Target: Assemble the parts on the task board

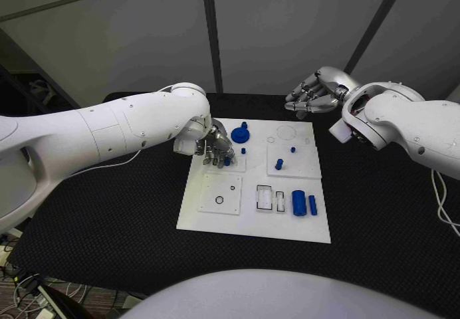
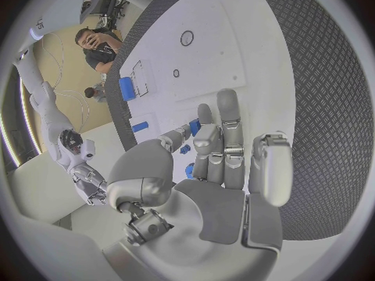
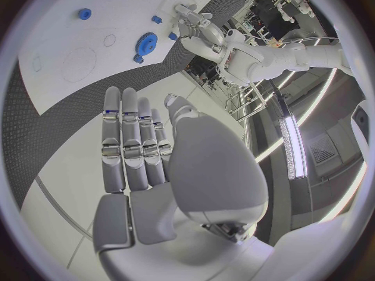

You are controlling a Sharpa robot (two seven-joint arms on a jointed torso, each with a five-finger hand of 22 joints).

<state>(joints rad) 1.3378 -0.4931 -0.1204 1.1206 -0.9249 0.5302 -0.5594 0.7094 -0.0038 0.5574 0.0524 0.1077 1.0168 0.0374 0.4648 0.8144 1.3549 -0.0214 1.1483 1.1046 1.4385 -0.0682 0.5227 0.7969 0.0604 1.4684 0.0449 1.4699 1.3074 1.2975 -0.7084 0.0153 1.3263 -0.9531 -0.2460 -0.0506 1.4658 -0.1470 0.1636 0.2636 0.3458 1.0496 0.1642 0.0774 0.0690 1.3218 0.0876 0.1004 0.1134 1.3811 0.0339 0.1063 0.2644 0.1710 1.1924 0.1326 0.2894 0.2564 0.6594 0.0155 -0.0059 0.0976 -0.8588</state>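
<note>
The white task board point(image 1: 251, 222) lies in the middle of the black table. My left hand point(image 1: 211, 144) hovers over its far left corner, where thumb and a finger pinch a small blue peg point(image 1: 227, 160), also seen at the fingertips point(image 2: 194, 127). A blue gear point(image 1: 240, 135) stands just right of that hand. Short blue pegs point(image 1: 279, 163) stand mid-board. A thick blue cylinder point(image 1: 298, 202) and a thinner one point(image 1: 312, 205) lie at the near right. My right hand point(image 1: 312, 96) hangs beyond the board's far right corner, fingers straight and holding nothing point(image 3: 137, 150).
Rectangular slots point(image 1: 266, 197) and a round hole point(image 1: 219, 199) mark the board's near half. A faint circular recess point(image 1: 284, 131) sits at the far right. Black matting point(image 1: 115, 219) surrounds the board. The right wrist view shows the gear point(image 3: 146, 42) and my left hand point(image 3: 195, 25).
</note>
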